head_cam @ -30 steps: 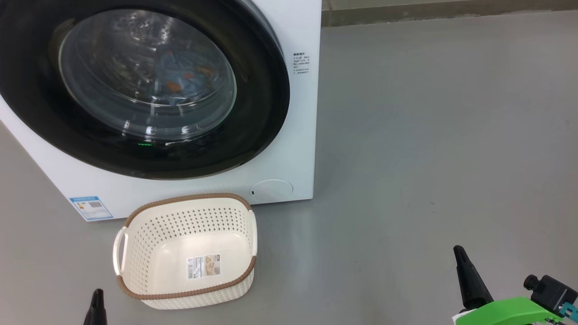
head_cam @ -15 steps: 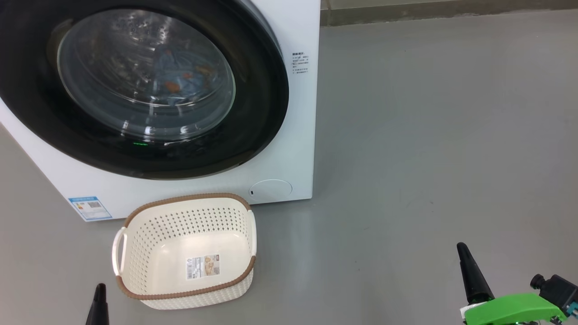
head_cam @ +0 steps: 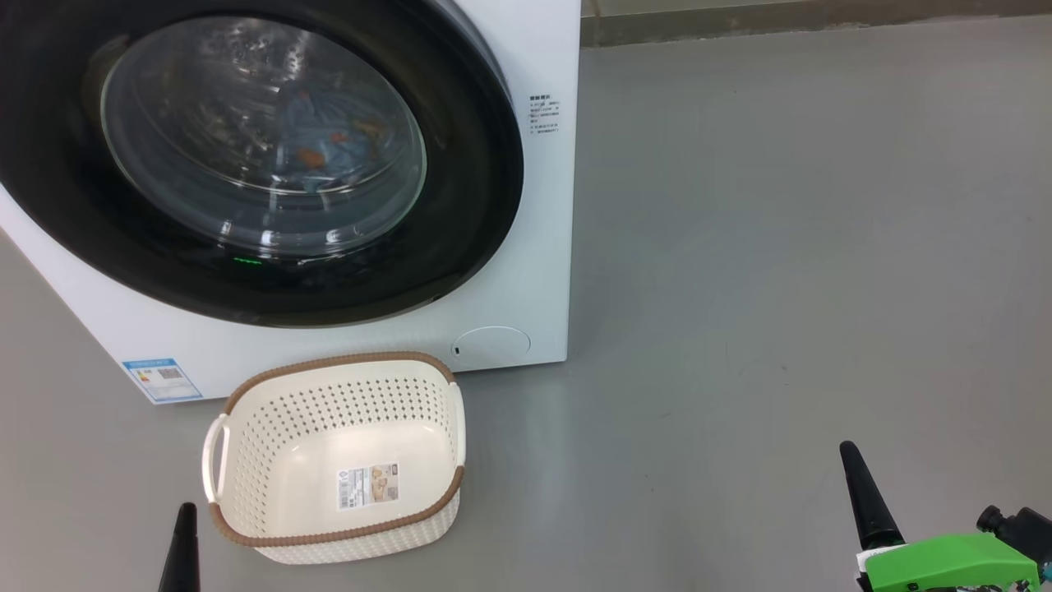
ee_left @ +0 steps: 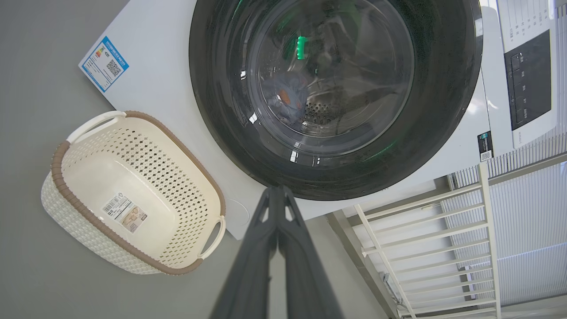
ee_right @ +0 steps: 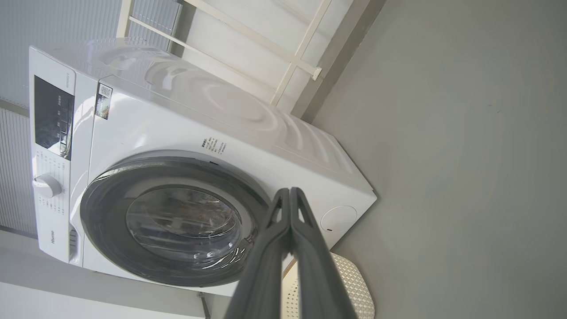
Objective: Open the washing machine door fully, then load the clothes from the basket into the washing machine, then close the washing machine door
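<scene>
In the head view, the washing machine door (head_cam: 255, 156) fills the upper left of the frame. Its black rim lies flush on the white front of the washing machine (head_cam: 526, 247), so it looks shut. Through its window the clothes (head_cam: 325, 144) show as a blue bundle inside, just right of the window's centre. The basket (head_cam: 329, 403) sits on the floor (head_cam: 781, 247) at lower left, just in front of the machine, holding nothing but its paper label (head_cam: 368, 485). Its long axis runs across the frame from handle to handle, tipped slightly up to the right.

The left gripper (head_cam: 186, 526) pokes in at the bottom edge, just left of the basket. The right gripper (head_cam: 853, 469) is at lower right, well apart from everything. In both wrist views the fingers are pressed together, pinching nothing.

The door lies almost straight up the frame from the left fingers, and up and far to the left of the right ones, so the left arm is nearer. Judging by how things lie, all three steps look done. At most, a confirming press on the door rim would be left.
</scene>
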Controlling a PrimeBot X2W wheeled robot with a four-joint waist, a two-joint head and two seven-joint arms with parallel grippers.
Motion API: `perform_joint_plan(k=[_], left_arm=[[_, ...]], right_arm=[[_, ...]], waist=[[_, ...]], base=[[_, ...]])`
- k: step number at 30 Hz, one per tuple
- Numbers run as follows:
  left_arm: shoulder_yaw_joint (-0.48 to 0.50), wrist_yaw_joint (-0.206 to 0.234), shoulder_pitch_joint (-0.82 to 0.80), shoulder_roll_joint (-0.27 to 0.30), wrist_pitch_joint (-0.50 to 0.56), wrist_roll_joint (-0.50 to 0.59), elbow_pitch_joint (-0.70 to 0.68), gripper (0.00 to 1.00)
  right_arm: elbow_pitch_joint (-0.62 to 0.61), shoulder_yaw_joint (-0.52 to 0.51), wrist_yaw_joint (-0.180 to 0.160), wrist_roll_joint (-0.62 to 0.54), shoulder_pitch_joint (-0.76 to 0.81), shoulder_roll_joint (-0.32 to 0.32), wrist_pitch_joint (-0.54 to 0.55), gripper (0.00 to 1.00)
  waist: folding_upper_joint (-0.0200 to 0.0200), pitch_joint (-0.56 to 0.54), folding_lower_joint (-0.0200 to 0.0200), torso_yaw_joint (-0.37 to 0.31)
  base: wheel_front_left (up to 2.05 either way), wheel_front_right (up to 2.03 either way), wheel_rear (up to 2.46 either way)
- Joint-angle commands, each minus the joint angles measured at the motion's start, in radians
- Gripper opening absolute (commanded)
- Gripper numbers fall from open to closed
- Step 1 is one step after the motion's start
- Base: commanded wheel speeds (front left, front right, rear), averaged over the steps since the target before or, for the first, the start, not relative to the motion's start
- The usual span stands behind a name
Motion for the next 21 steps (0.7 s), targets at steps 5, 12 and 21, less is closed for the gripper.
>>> perform_joint_plan(k=[5, 12, 21], left_arm=[[0.030, -0.002, -0.056, 0.008, 0.018, -0.065, -0.014, 0.00], [0.033, -0.002, -0.073, 0.005, 0.038, -0.138, -0.008, 0.00], [0.037, -0.003, -0.094, 0.000, 0.064, -0.231, 0.001, 0.00]], right_arm=[[-0.020, 0.009, -0.001, 0.079, -0.053, -0.012, 0.020, 0.00], [-0.018, 0.002, -0.001, 0.161, -0.059, -0.012, 0.041, 0.00], [-0.014, -0.006, -0.001, 0.266, -0.067, -0.012, 0.068, 0.00]], waist=[[0.0000, 0.000, -0.0001, -0.001], [0.0000, 0.001, -0.0001, -0.002], [0.0000, 0.002, -0.0001, -0.004]], base=[[0.00, 0.00, 0.00], [0.00, 0.00, 0.00], [0.00, 0.00, 0.00]])
